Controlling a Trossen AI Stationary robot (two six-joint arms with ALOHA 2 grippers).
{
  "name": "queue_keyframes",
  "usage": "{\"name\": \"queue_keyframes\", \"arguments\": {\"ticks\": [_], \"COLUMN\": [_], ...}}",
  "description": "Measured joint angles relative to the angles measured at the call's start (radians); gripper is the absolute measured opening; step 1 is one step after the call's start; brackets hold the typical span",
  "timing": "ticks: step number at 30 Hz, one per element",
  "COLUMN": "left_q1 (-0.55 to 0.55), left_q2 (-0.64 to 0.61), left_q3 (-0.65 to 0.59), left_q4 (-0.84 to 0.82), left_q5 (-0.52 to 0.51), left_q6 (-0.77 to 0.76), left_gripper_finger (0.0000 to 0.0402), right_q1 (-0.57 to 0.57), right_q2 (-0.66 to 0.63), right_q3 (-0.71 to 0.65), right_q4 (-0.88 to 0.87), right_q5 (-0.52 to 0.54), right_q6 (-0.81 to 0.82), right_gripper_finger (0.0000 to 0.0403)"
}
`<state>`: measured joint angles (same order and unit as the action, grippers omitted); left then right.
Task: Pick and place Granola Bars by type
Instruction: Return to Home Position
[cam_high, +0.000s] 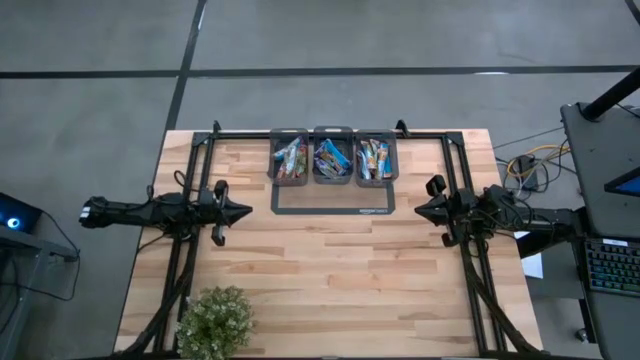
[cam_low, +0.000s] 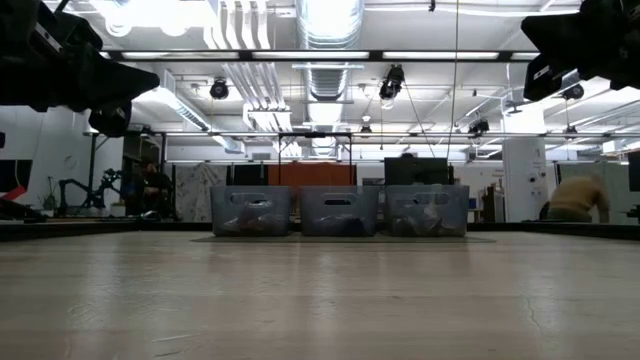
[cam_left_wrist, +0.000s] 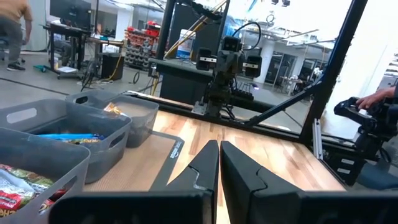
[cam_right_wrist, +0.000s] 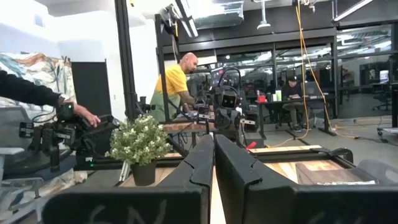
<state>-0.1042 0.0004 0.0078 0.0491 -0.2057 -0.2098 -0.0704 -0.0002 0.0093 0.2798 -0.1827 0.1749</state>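
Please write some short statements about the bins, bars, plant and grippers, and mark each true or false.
Every shiny-wrapped granola bar in view lies inside one of the three grey plastic bins. True.
The middle bin holds mostly blue-wrapped bars. True.
The left gripper holds a bar. False: it is shut and empty, at the wooden table's left side.
The leafy green plant stands between the bins. False: it stands at the opposite table edge.
The right gripper is wide open. False: it is shut, at the right side.
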Motion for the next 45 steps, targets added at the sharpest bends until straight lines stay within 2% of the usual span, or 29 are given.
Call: {"name": "queue_keyframes", "arguments": {"ticks": [23,26,28,32,38,45], "left_q1": [0.0,0.0,0.0,0.0,0.0,0.0], "left_q2": [0.0,0.0,0.0,0.0,0.0,0.0], "left_q3": [0.0,0.0,0.0,0.0,-0.001,-0.001], "left_q4": [0.001,0.002,0.002,0.002,0.002,0.002], "left_q5": [-0.002,-0.002,-0.002,-0.002,-0.002,-0.002], "left_q6": [0.0,0.0,0.0,0.0,0.0,0.0], "left_gripper_finger": [0.0,0.0,0.0,0.0,0.0,0.0], "right_q1": [0.0,0.0,0.0,0.0,0.0,0.0], "right_q2": [0.01,0.01,0.01,0.011,0.015,0.023], "right_q3": [0.0,0.0,0.0,0.0,0.0,0.0], "right_q4": [-0.014,-0.018,-0.019,-0.026,-0.156,-0.225], "right_q5": [0.002,0.074,0.109,0.115,0.116,0.116], "right_q6": [0.0,0.003,-0.01,-0.036,-0.28,-0.24], "right_gripper_finger": [0.0009,0.0009,0.0009,0.0009,0.0009,0.0009]}}
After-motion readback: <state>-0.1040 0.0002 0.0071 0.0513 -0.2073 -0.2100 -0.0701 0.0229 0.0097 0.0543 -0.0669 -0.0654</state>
